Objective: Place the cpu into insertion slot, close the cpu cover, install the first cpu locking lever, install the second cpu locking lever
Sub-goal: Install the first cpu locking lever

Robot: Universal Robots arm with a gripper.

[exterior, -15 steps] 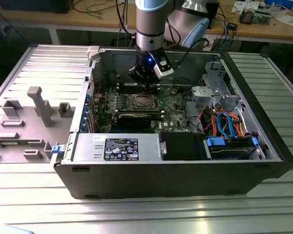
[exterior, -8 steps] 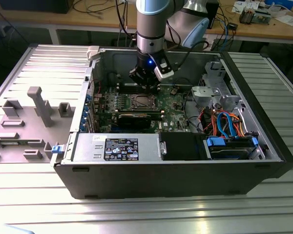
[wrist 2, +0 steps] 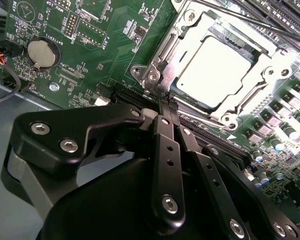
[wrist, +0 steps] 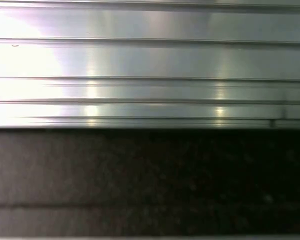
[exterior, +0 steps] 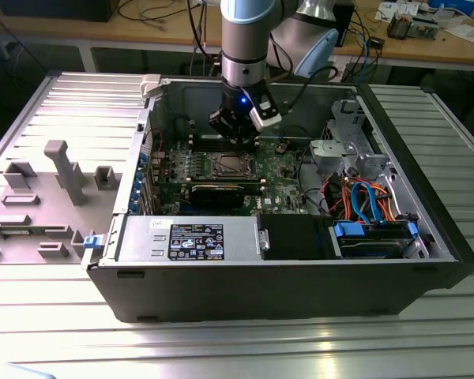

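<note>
The arm's gripper [exterior: 235, 134] hung inside the open computer case [exterior: 284, 276], just above the green motherboard [exterior: 280, 170] and near the far edge of the insertion slot [exterior: 227, 165]. In the second wrist view its black, bolted linkage bars ran together to a narrow point [wrist 2: 167, 107], so the jaws were pressed together with nothing between them, their tips right at the corner of the slot's bright metal rim [wrist 2: 155, 75].

The cpu [wrist 2: 217, 65], a flat square with a dull, pale silver top, lay seated in the slot. The cpu cover [wrist 2: 250, 97], a thin metal frame with a large square window, lay down flat around it, its edges glinting. A thin steel lever rod [wrist 2: 250, 22] crossed one side of the socket.

Elsewhere on the board sat a round coin battery [wrist 2: 41, 53] and a long black card slot [wrist 2: 210, 137].

In the exterior view the case rested on a ribbed aluminium tabletop [exterior: 63, 332], with a grey moulded plastic tray [exterior: 47, 197] on the exterior view's left. Orange and blue cables [exterior: 363, 201] coiled near the drive bay.
</note>
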